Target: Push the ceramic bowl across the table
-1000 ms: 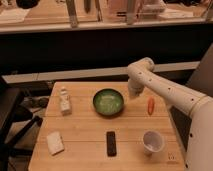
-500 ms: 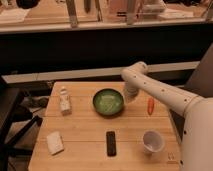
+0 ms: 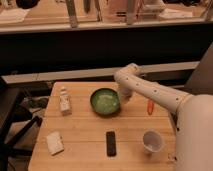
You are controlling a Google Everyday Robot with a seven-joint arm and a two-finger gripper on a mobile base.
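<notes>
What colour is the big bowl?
Dark green, mottled lighter inside: ceramic bowl, camera view; gripper beside it.

Office or lab break area. Butcher-block surface (image 3: 90,142) beside a dark bench wall; behind it, a raised wood counter (image 3: 60,15) with metal posts. White arm's pincer (image 3: 124,98) hangs over the surface, right of the bowl (image 3: 105,101).

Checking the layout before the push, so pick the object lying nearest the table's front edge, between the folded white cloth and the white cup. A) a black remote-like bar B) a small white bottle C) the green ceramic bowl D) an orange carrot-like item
A: the black remote-like bar lies flat near the front of the table, between the cloth and the white cup; the pincer sits by the ceramic bowl.
</notes>
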